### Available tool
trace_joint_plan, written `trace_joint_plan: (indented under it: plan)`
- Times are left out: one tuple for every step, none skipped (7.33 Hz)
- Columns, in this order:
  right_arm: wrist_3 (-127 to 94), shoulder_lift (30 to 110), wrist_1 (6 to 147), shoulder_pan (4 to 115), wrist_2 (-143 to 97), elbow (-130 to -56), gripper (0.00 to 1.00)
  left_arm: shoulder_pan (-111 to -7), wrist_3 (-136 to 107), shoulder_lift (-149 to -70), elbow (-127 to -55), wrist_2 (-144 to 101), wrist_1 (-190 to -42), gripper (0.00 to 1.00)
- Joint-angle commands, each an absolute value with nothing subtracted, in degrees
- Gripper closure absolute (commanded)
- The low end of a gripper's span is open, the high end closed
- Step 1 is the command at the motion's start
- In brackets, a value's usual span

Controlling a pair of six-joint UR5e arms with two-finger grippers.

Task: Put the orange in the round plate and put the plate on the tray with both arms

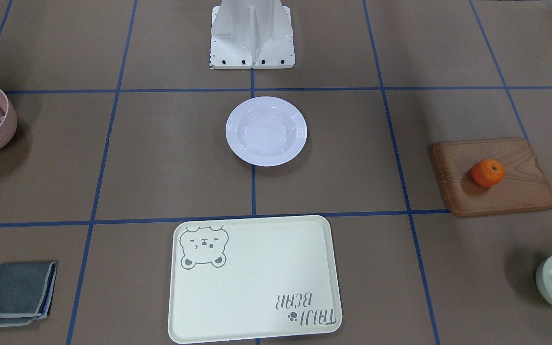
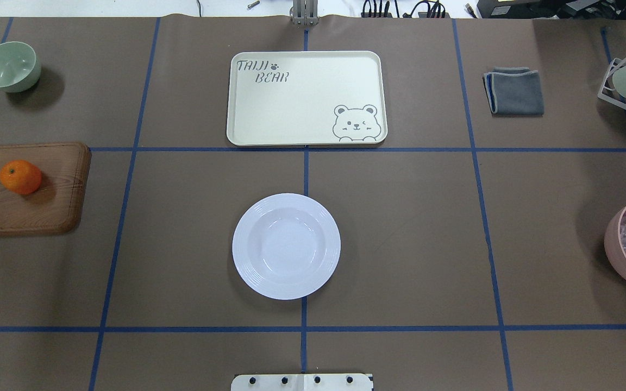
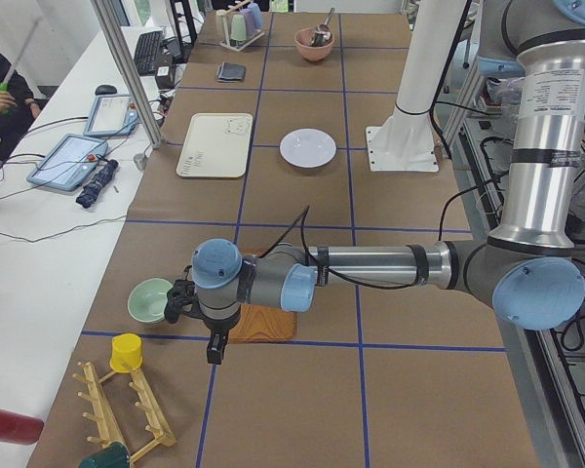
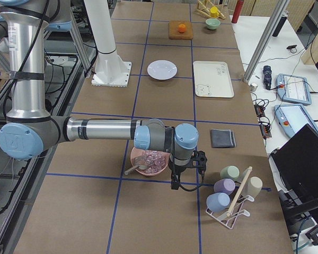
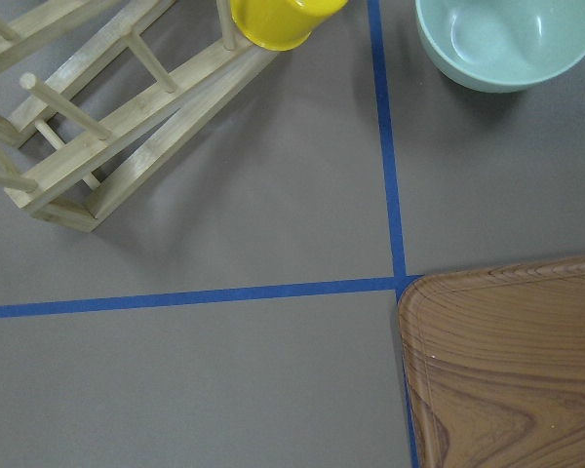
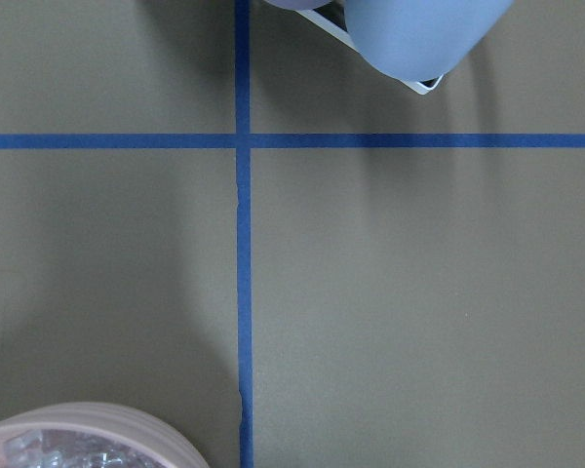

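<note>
Overhead exterior: orange (image 2: 20,177) on wooden board (image 2: 47,212) | round plate (image 2: 243,247) mid-worktop (image 2: 400,244), well apart | tray (image 2: 302,98) beyond | left hand (image 3: 200,336), right hand (image 4: 186,182): empty, whether open impossible to tell

- Illumination is bright and even in every view, from a diffuse source overhead.
- Shadows are soft-edged. The orange (image 2: 20,177) throws a short one on the wooden board (image 2: 47,212). Those of the green bowl (image 2: 8,66) and pink bowl (image 2: 615,243) lean toward the table's centre.
- Glare is confined to small highlights in the round plate (image 1: 234,129), which reads bluish-white, and a faint sheen on the tray (image 1: 257,278).
- The fixed views are sharp, and the blue tape lines (image 2: 305,174) run straight to the edges.
- The left wrist view is crisp, with the wood grain legible.
- The right wrist view is softer. The blue cup (image 6: 419,34) is out of focus, and broad dim patches cross the mat.
</note>
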State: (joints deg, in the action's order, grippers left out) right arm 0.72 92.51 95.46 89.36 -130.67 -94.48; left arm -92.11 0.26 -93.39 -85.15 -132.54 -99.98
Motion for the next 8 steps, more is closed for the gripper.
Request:
trace_joint_plan:
  plan:
    - [0.70, 92.72, 95.54, 89.56, -130.95, -94.83, 0.00, -92.02, 0.26, -93.08, -85.08, -133.15, -99.85, 0.02]
    - [0.70, 92.64, 95.54, 89.73, -130.61, -94.66, 0.00, -92.02, 0.26, -93.08, -85.25, -132.81, -99.84, 0.02]
    - [0.70, 92.46, 95.45, 89.74, -130.52, -94.05, 0.00, -92.02, 0.35, -93.69, -84.82, -132.54, -99.93, 0.02]
    - [0.70, 92.20, 95.45, 89.65, -130.60, -94.13, 0.00, -92.02, 0.35, -93.78, -84.81, -132.54, -99.93, 0.02]
    - [0.70, 92.11, 95.54, 89.65, -130.69, -94.04, 0.00, -92.02, 0.35, -93.52, -85.25, -132.54, -99.93, 0.02]
    - [0.53, 92.63, 95.45, 89.65, -130.78, -93.96, 0.00, -92.02, 0.53, -93.17, -85.08, -132.80, -100.28, 0.02]
    - [0.44, 92.72, 95.28, 89.65, -131.04, -94.22, 0.00, -92.02, 0.70, -93.25, -85.08, -132.63, -100.20, 0.02]
    - [0.53, 92.46, 95.27, 89.65, -131.04, -94.31, 0.00, -92.02, 0.70, -93.25, -85.34, -132.98, -100.02, 0.02]
